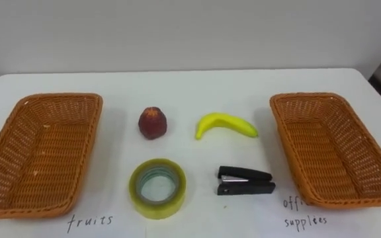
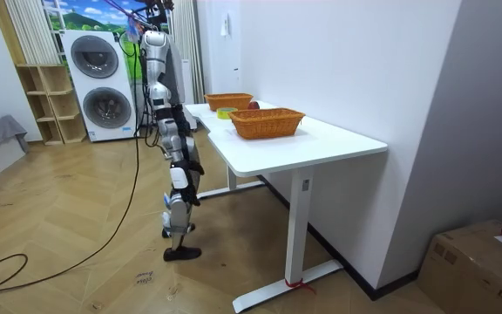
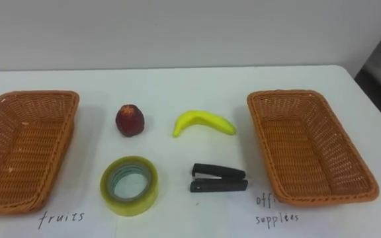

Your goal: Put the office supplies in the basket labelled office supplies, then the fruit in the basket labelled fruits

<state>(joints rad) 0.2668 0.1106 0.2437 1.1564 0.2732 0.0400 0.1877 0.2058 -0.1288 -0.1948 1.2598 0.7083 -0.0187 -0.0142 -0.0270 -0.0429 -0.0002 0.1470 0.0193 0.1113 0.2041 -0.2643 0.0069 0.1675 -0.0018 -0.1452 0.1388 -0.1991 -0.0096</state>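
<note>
Since the dark red apple (image 1: 153, 123), yellow banana (image 1: 225, 124), yellowish tape roll (image 1: 157, 188) and black stapler (image 1: 245, 180) all lie on the white table (image 1: 190, 86) between the empty orange wicker fruit basket (image 1: 84, 155) and supplies basket (image 1: 295, 153), we judge nothing sorted, and we cannot tell whether our hands (image 2: 187, 125) are apart or together.

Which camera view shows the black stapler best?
The right eye view: the black stapler lies whole near the picture's middle, seen from above. The left eye view shows it just as whole, further right. In the room view it cannot be made out behind the nearer wicker basket.

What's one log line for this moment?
orange wicker baskets: empty | white table: red fruit, yellow banana, yellowish tape roll, black stapler | sorted: none
</note>
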